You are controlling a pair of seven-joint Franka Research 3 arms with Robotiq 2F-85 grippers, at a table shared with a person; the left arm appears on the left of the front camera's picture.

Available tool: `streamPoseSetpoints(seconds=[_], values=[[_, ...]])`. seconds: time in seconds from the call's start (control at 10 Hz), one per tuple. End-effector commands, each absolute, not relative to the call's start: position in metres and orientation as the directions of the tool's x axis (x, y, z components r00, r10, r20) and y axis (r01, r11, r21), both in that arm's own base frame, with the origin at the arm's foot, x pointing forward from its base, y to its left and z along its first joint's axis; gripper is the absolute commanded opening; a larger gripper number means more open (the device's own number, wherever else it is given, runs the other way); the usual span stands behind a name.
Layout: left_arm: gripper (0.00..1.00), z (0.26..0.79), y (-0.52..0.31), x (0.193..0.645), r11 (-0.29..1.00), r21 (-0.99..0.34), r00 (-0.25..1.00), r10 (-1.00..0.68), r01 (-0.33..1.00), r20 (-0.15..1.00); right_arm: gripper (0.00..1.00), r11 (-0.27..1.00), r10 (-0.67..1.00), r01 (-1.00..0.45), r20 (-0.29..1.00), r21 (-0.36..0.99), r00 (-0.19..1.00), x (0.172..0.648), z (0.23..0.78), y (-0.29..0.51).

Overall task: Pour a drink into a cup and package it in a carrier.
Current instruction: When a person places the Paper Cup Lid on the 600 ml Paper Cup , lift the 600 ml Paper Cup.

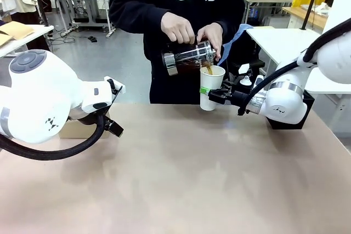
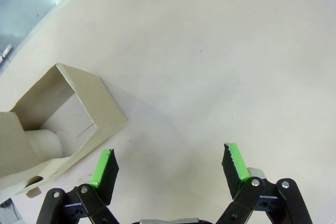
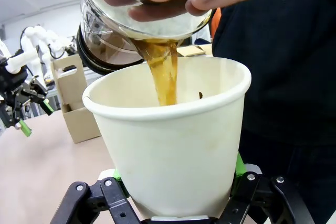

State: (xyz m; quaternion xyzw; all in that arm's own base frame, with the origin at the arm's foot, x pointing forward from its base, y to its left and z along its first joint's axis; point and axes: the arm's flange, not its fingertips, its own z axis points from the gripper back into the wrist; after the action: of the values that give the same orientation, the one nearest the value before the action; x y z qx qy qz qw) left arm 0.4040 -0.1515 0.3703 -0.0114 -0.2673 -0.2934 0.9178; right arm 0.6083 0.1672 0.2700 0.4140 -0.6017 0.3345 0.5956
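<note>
My right gripper (image 1: 211, 96) is shut on the white paper cup (image 1: 210, 86), holding it upright above the table's far edge. A person tips a clear glass carafe (image 1: 189, 57) with both hands, and the dark brown drink (image 3: 164, 72) streams into the cup (image 3: 173, 145). The green pads (image 3: 239, 165) press the cup's sides low down. The brown cardboard carrier (image 2: 50, 124) stands at the table's left, partly hidden behind my left arm in the front view. Beside it, over bare table, hangs my left gripper (image 2: 170, 167), open with nothing between its fingers.
A black square box (image 1: 290, 118) sits behind my right arm at the table's right edge. The person (image 1: 181, 4) stands at the far side, close to the cup. The tan table (image 1: 181, 179) stretches wide in front.
</note>
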Motion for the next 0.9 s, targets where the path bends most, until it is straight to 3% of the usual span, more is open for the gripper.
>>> streamPoseSetpoints(seconds=[0.0, 0.8], values=[[1.00, 0.3704, -0.1515, 0.4038, 0.827, 0.135, 0.684, -0.532, 0.545, 0.498, 0.81, 0.435, -0.096, -0.896, 0.994, 0.091, 0.054, 0.6084, 0.2707, 0.1684], [1.00, 0.3704, -0.1515, 0.4038, 0.827, 0.135, 0.684, -0.532, 0.545, 0.498, 0.81, 0.435, -0.096, -0.896, 0.994, 0.091, 0.054, 0.6084, 0.2707, 0.1684]])
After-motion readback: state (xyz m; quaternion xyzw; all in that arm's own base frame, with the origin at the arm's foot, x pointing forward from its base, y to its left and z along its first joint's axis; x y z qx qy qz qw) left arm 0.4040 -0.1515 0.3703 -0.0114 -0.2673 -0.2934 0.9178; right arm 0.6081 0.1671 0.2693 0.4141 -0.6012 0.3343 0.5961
